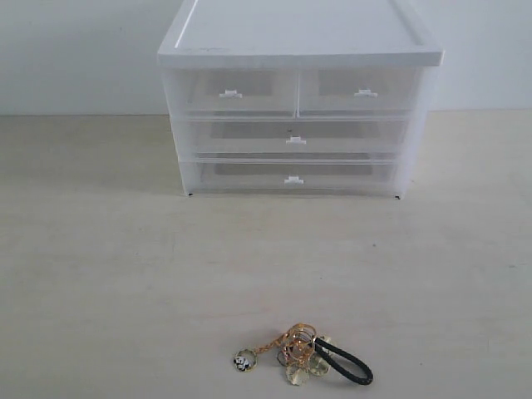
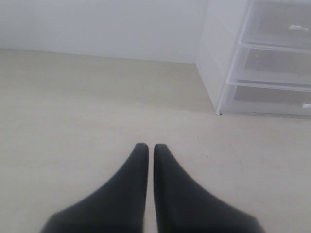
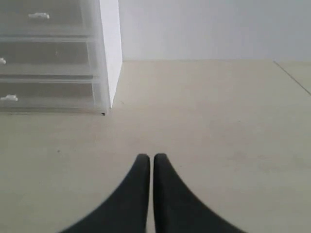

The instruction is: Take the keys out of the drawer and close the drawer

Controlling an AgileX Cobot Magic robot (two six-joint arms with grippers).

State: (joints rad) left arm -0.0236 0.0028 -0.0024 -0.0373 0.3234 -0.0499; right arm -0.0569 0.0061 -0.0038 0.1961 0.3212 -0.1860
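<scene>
Exterior view: keys [image 1: 303,353] on desk [image 1: 100,274], drawer [image 1: 249,176] looks flush; left gripper [image 2: 151,146], right gripper [image 3: 151,156] clenched, empty; I'd park both clear w/o nudging keys

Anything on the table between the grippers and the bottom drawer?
Nothing visible. Both wrist views show only bare table between the left gripper, the right gripper and the drawer. The keys lie on the table in front of it.

Gold keys [image 1: 299,343] out front, lowest drawer [image 1: 249,174] closed
</scene>
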